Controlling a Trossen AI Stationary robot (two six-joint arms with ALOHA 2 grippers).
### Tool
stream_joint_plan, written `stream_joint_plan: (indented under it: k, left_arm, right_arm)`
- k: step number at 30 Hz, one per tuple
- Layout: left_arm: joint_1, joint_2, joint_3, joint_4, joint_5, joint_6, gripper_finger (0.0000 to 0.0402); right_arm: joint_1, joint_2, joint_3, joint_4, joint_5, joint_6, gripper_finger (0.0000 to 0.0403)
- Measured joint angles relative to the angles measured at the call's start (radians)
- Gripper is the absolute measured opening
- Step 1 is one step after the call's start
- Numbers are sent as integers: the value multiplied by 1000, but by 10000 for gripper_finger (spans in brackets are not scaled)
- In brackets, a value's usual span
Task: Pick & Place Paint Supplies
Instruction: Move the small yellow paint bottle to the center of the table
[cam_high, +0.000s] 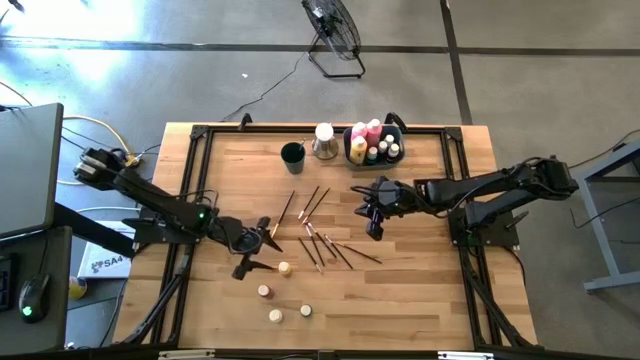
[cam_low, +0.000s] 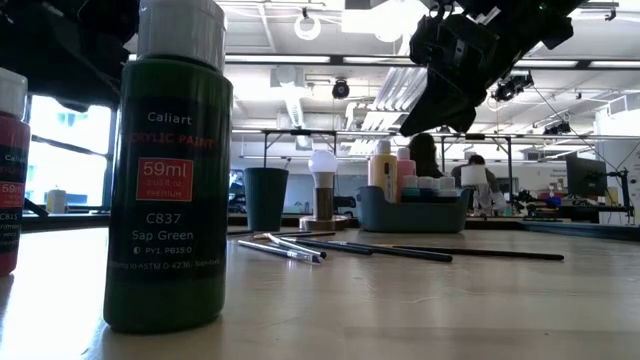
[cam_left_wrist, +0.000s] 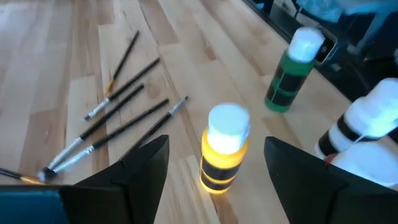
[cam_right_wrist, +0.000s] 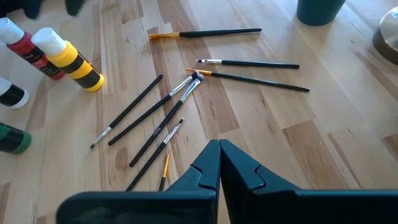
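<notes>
We log the yellow paint bottle (cam_left_wrist: 225, 149), white cap up, standing upright on the wooden table (cam_high: 420, 300) toward the table's left-front part. The left gripper (cam_left_wrist: 214, 165) hangs above and short of it with both dark fingers (cam_left_wrist: 146, 168) spread wide, one on each side in its own view, clear gaps showing; no contact that we can see. In the high view that left gripper (cam_high: 262, 247) lies at about 8 o'clock from table centre, with the yellow paint bottle (cam_high: 284, 268) just beside it.

Near it, at roughly 6 o'clock, three more white-capped bottles (cam_high: 275, 315) stand apart from one another; the wrist camera shows one of them as a green bottle (cam_left_wrist: 292, 71), and the low camera puts a green "Sap Green" bottle (cam_low: 170, 170) close to its lens.

The thin dark-handled brushes (cam_high: 325, 245) lie scattered flat around table centre, some crossing.

The right gripper (cam_high: 375, 218) hangs over the table at about 2 o'clock from the brushes, fingers pressed together, nothing between them; in its own view the closed right gripper (cam_right_wrist: 219, 171) looks down on the brushes (cam_right_wrist: 161, 118).

At 12 o'clock, on the far edge, the grey-blue bin (cam_high: 351, 150) holds several bottles, pink and yellow among them. Left of it stand a metal-based item with a white top (cam_high: 324, 140) and a dark round cup (cam_high: 292, 154).
</notes>
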Motion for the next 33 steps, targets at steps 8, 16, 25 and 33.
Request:
stream_joint_plan:
  k: [8,16,25,33]
  left_arm:
    - [0,113,1,119,53,-3,260]
    - [0,176,1,202,51,-26,260]
    - [0,193,1,226,51,-26,260]
    - [0,227,1,243,42,-53,260]
  right_arm:
    - [0,0,0,-1,0,0,2]
    - [0,0,0,0,0,0,2]
    - [0,0,0,0,0,0,2]
    - [0,0,0,0,0,1,2]
